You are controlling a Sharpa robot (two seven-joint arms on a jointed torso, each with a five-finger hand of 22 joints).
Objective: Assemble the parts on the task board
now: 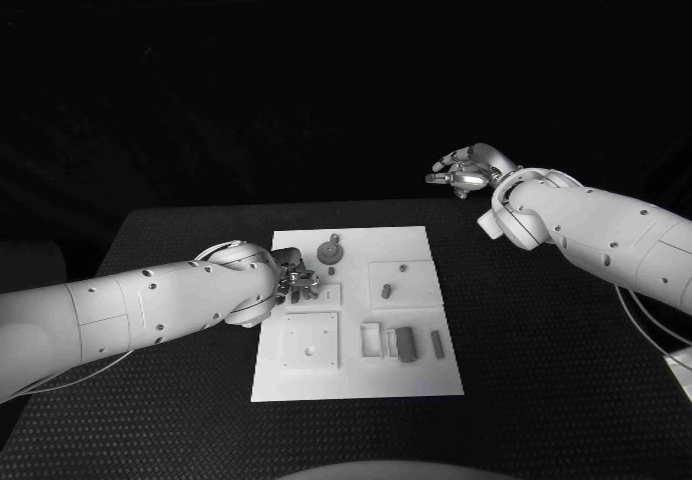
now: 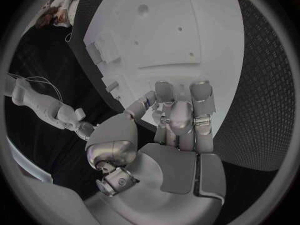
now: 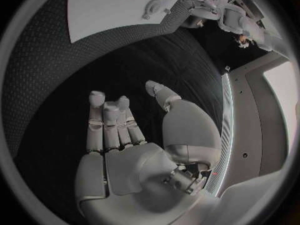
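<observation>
The left hand [image 1: 296, 279] is seen with fingers curled over the task board's [image 1: 361, 368] nine o'clock edge; whether anything is held cannot be told. The right hand [image 1: 464, 172], empty with fingers partly bent, is raised beyond the board at two o'clock. Small grey parts [image 1: 405, 343] lie in the board's recesses.

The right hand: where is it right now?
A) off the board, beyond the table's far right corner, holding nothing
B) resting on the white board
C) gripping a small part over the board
A: the right hand is raised past the table's far right corner, away from the board, with partly bent fingers and nothing in them.
</observation>
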